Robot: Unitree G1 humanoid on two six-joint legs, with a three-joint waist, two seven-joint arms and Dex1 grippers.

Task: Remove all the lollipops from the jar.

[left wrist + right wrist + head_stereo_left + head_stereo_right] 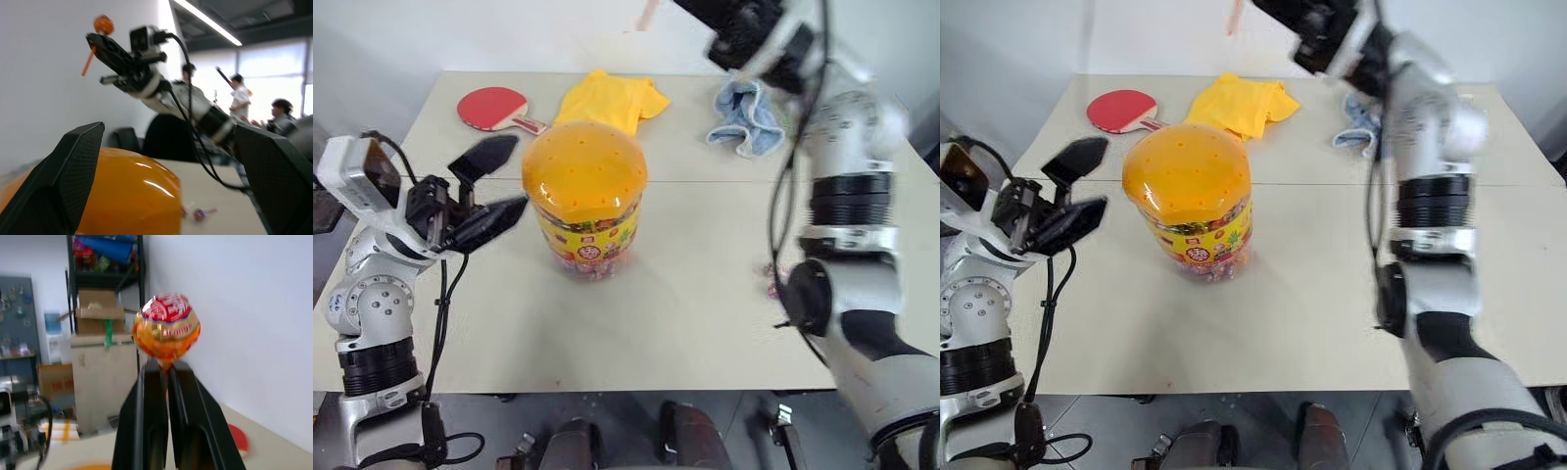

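The orange lollipop (167, 332) sits pinched by its stick just under the head in your right tool (164, 369), raised high above the far side of the desk (685, 304); its jaws are shut on the stick. It is light, and the thin stick will twist or slip if you swing it fast, so I would carry it gently and let the grip stay close under the candy. The crinkly wrapper carries red and white lettering, too blurred to read for certain. Two more wrapped lollipops (194, 213) already lie on the desk beside the jar (585, 201), toward your right arm. The jar stands mid-desk, its dotted orange dome on, its yellow label showing cartoon faces but no legible words. Your left tool (494, 184) hangs wide and empty just beside the jar. Beyond lie a red paddle (499, 108), a yellow shirt (607, 100) and a blue cloth (744, 117).
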